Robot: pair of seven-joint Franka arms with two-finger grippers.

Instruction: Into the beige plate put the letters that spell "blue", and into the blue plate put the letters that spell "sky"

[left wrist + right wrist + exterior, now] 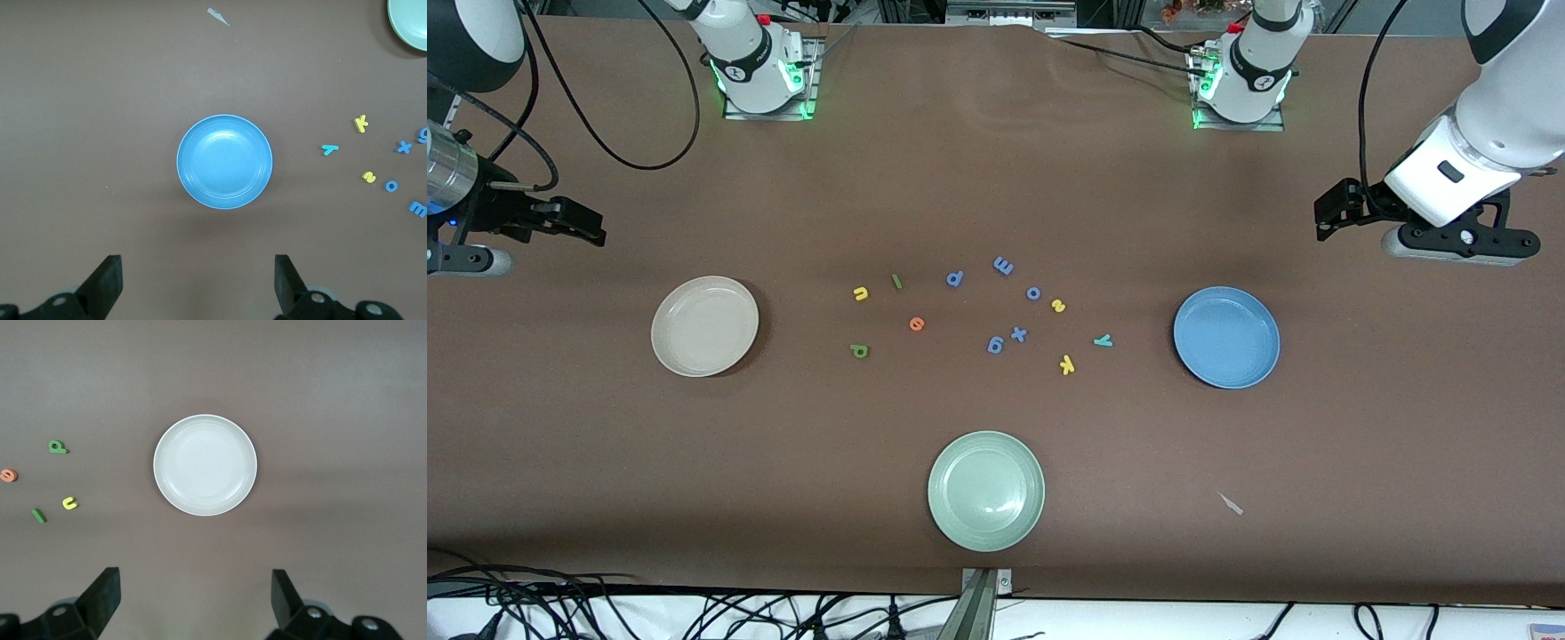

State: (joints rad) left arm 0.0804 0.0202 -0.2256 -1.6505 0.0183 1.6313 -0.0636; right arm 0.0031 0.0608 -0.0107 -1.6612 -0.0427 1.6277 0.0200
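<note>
The beige plate (704,325) (205,465) lies toward the right arm's end and holds nothing. The blue plate (1226,337) (224,162) lies toward the left arm's end, also bare. Between them are scattered the dark green b (859,351), green l (896,281), yellow u (860,293), orange e (916,324), yellow s (1058,306), yellow k (1066,364) and teal y (1103,340). My right gripper (587,231) (195,597) hangs open over bare table beside the beige plate. My left gripper (1325,220) (198,280) hangs open over bare table beside the blue plate.
A pale green plate (985,491) sits nearer the front camera, midway along the table. Several blue-purple letters, among them an x (1018,334) and an m (1003,265), lie mixed with the others. A small paper scrap (1231,504) lies near the front edge.
</note>
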